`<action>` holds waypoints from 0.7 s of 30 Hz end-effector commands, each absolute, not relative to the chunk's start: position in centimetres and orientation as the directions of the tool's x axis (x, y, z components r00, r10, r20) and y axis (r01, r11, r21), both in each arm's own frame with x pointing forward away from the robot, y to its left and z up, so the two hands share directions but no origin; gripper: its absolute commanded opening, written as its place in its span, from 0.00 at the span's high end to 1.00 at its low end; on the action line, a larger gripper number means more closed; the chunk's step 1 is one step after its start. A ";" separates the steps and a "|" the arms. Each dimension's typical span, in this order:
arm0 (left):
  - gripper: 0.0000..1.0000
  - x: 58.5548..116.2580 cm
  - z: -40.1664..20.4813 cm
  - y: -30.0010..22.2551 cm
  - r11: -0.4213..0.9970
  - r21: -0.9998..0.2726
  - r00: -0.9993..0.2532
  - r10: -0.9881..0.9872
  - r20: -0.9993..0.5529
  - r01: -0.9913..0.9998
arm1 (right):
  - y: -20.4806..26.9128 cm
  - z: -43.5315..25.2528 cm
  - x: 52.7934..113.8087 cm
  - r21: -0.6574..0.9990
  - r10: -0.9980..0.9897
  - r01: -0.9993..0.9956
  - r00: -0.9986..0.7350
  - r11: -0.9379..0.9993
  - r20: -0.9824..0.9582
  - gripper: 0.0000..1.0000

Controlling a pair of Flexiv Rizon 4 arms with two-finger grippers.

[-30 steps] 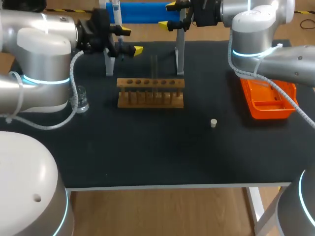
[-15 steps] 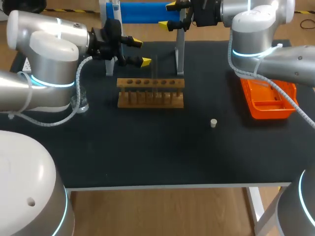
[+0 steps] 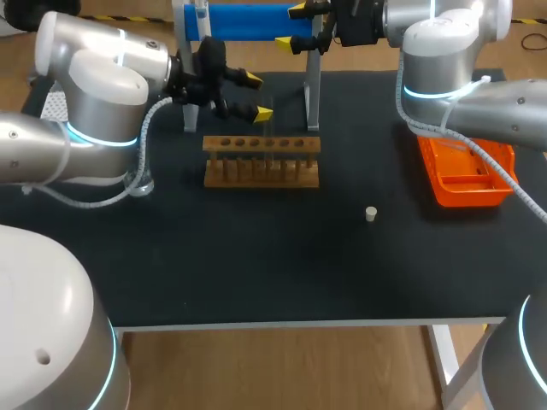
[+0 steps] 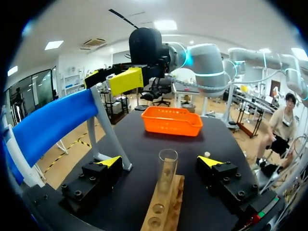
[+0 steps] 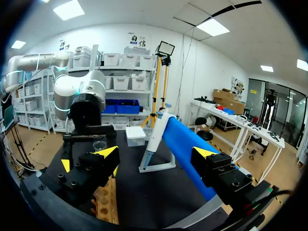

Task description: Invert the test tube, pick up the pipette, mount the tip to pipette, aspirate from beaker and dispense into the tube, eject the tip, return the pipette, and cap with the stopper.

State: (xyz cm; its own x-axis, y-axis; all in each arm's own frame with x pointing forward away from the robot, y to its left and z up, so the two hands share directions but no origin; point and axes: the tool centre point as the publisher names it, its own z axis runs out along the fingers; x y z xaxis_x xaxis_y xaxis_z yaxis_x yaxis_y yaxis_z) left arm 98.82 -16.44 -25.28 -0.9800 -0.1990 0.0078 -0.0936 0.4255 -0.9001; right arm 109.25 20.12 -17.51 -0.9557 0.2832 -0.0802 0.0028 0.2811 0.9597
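Left gripper wide open, empty, one finger each side of the test tube in the rack, not touching. Looks like the invert step; next move calls for closing gently on the glass.

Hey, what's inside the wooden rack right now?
One clear test tube stands upright in the wooden rack, mouth up, between the open fingers of the left gripper. The other holes seen look empty; the tube's lower end is hidden inside the rack.

Left gripper spread wide, straddling clear glass test tube, no contact. Tube upright in light wooden rack. Orange plastic tray on black worktop's right side.
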 end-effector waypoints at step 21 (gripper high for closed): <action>0.00 99.5 -28.7 -19.2 0.464 -0.880 -0.990 -0.136 0.044 -0.103 | 20.0 -17.4 109.3 0.959 0.279 0.004 -0.957 0.285 -0.079 0.00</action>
State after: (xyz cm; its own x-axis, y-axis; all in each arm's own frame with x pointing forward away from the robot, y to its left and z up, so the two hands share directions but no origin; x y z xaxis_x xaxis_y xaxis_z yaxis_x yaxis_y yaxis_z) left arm 98.98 -18.94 -28.58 -0.9888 -0.1441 0.0385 -0.1010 0.4571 -0.8836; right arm 109.25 20.12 -17.51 -0.9557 0.2833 -0.0802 0.0028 0.2812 0.9597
